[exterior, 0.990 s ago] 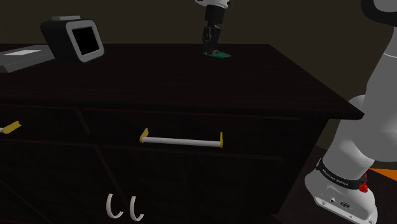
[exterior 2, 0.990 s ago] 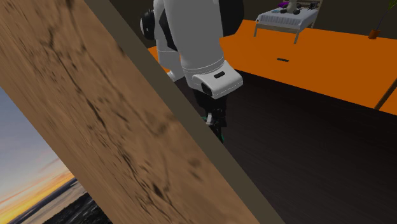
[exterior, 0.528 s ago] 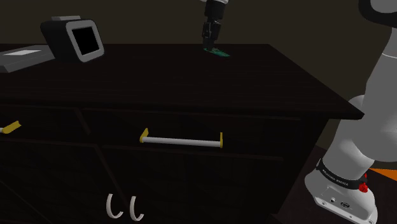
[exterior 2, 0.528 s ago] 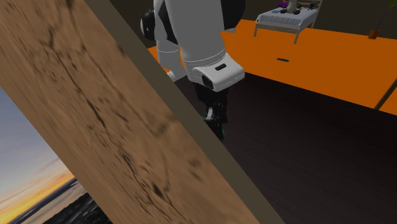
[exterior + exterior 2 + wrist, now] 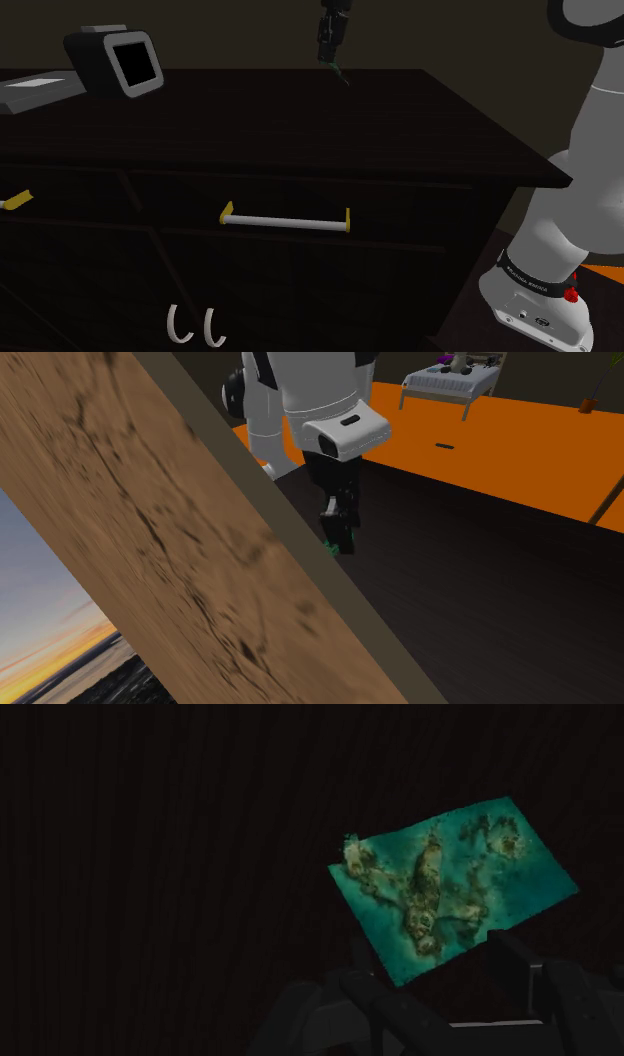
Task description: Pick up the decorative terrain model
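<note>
The terrain model (image 5: 450,889) is a thin teal plate with brownish raised ridges. It hangs tilted from my gripper (image 5: 450,976), whose black fingers (image 5: 528,966) are shut on its edge. In the shoulder view the gripper (image 5: 331,58) is above the back of the dark dresser top (image 5: 300,120), and the model (image 5: 341,73) dangles as a small green sliver clear of the surface. The second exterior view has the gripper (image 5: 338,534) below the white wrist, with a green bit of the model (image 5: 334,548) at its tips.
A grey device with a black screen (image 5: 115,60) and a flat grey object (image 5: 30,92) stand at the dresser's back left. A white drawer handle (image 5: 285,220) and two hooks (image 5: 190,326) are on its front. A wooden beam (image 5: 150,552) crosses the second exterior view.
The gripper has risen from the dresser top with the terrain model in it. The model has left the surface and now hangs tilted.
</note>
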You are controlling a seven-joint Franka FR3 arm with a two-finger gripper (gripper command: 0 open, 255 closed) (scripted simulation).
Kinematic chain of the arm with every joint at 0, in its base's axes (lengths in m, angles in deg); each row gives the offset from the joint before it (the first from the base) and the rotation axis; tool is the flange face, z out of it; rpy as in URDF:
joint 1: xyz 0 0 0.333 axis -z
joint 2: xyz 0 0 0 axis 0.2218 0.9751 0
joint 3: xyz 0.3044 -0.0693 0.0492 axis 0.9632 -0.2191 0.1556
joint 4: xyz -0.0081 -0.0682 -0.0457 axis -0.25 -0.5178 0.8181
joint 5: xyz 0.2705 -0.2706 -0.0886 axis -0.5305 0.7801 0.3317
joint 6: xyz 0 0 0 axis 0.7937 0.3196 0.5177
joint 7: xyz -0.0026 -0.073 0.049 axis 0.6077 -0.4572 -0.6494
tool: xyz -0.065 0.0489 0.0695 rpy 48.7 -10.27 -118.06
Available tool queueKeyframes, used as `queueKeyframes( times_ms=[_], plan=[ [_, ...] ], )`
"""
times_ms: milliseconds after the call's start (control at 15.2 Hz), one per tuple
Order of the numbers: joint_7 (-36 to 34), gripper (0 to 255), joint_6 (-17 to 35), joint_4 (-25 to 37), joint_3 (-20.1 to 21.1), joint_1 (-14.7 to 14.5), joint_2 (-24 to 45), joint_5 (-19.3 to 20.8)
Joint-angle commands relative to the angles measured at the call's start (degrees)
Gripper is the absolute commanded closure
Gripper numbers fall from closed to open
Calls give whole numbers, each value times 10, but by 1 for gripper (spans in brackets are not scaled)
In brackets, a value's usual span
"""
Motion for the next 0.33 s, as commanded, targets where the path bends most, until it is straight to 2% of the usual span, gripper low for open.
queueKeyframes(
  times_ms=[0,132,264],
  plan=[
    [-2,255,-22,31,-2,3,10,-3],
    [-5,255,-42,62,-3,6,21,-7],
    [-5,255,-44,64,-3,6,21,-7]
  ],
)
